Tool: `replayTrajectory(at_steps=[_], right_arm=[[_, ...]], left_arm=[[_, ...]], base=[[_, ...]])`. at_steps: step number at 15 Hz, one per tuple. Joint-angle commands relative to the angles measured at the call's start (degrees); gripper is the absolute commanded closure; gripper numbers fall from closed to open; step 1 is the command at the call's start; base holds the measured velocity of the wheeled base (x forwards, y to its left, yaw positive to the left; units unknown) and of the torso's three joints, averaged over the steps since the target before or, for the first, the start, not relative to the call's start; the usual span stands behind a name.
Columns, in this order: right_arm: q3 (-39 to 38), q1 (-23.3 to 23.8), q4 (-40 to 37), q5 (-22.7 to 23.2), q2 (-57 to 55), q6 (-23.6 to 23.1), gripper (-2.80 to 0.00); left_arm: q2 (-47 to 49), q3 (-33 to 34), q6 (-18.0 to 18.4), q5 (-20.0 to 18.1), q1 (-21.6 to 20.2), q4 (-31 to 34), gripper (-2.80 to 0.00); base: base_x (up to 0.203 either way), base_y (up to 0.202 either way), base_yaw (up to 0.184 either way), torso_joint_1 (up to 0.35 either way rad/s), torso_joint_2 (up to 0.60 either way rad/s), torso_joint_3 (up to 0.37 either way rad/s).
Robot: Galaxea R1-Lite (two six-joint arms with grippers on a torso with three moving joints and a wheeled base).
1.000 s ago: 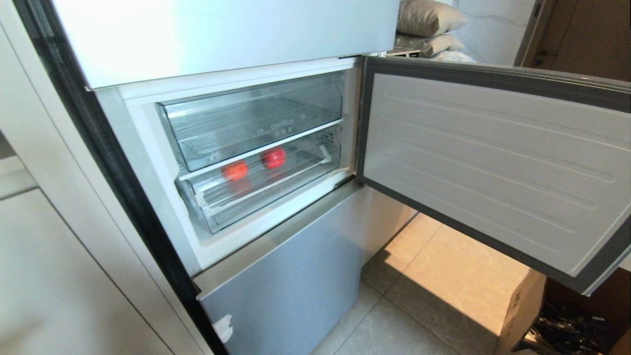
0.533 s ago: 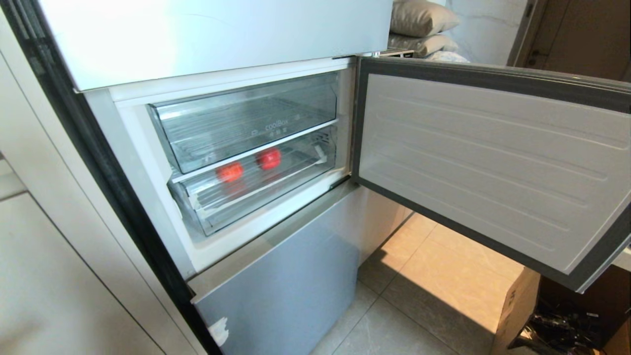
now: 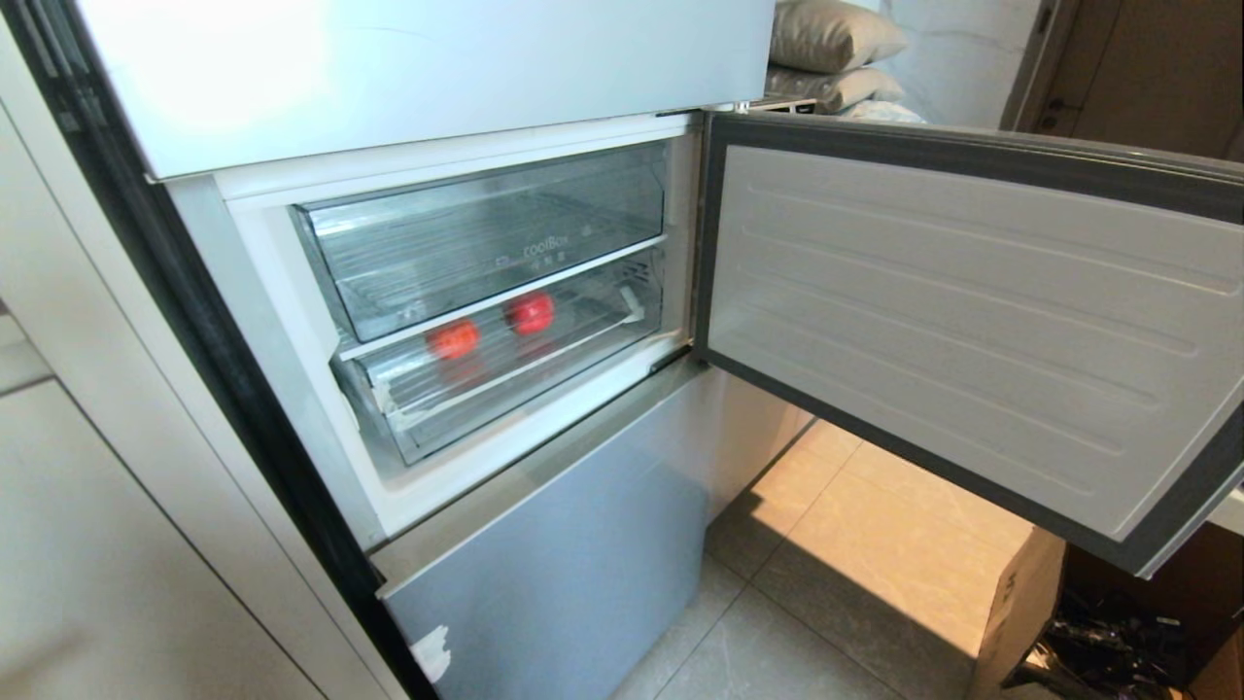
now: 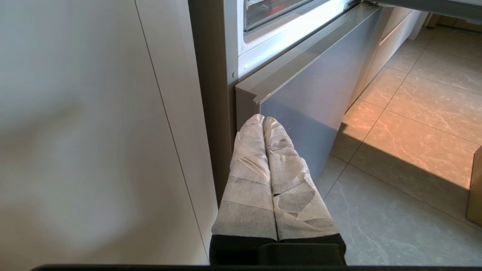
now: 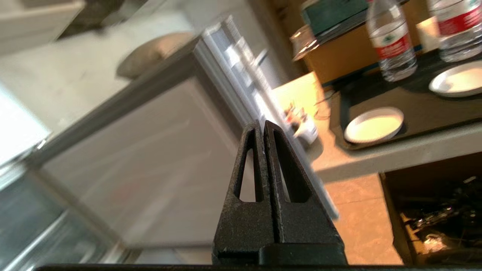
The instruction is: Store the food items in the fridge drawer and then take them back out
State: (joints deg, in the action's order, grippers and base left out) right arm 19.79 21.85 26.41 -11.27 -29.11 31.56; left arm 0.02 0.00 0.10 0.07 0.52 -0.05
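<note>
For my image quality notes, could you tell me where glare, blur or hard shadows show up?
Head view: glare whitens the upper fridge door; a hard shadow edge crosses the sunlit floor. Right wrist view: background smeared, the right gripper sharp. Left wrist view: the cabinet panel is soft.

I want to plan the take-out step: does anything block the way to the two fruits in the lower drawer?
Yes. The fruits sit inside the fridge drawer, which is pushed in, its clear front wall ahead of them and the upper bin above. The fridge door is open.
</note>
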Motion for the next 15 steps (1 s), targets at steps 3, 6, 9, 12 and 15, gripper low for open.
replayTrajectory(at_steps=[3, 6, 9, 12, 15], right_arm=[[1.0, 18.9, 8.4, 13.7, -18.9, 7.1, 0.00], [3.5, 22.9, 14.8, 20.1, -33.1, 12.5, 0.00], [10.9, 25.3, 19.4, 22.6, -45.4, 17.0, 0.00], [17.3, 28.1, 20.5, 31.1, -51.5, 20.9, 0.00], [21.7, 28.6, 18.1, 34.1, -55.8, 21.2, 0.00]], left_arm=[[0.1, 0.0, 0.0, 0.0, 0.0, 0.0, 0.00], [0.1, 0.0, 0.0, 0.0, 0.0, 0.0, 0.00], [0.0, 0.0, 0.0, 0.0, 0.0, 0.0, 0.00], [0.0, 0.0, 0.0, 0.0, 0.0, 0.0, 0.00], [0.0, 0.0, 0.0, 0.0, 0.0, 0.0, 0.00]], base=[[0.000, 0.000, 0.000, 0.000, 0.00, 0.000], [0.000, 0.000, 0.000, 0.000, 0.00, 0.000], [0.000, 0.000, 0.000, 0.000, 0.00, 0.000], [0.000, 0.000, 0.000, 0.000, 0.00, 0.000], [0.000, 0.000, 0.000, 0.000, 0.00, 0.000]])
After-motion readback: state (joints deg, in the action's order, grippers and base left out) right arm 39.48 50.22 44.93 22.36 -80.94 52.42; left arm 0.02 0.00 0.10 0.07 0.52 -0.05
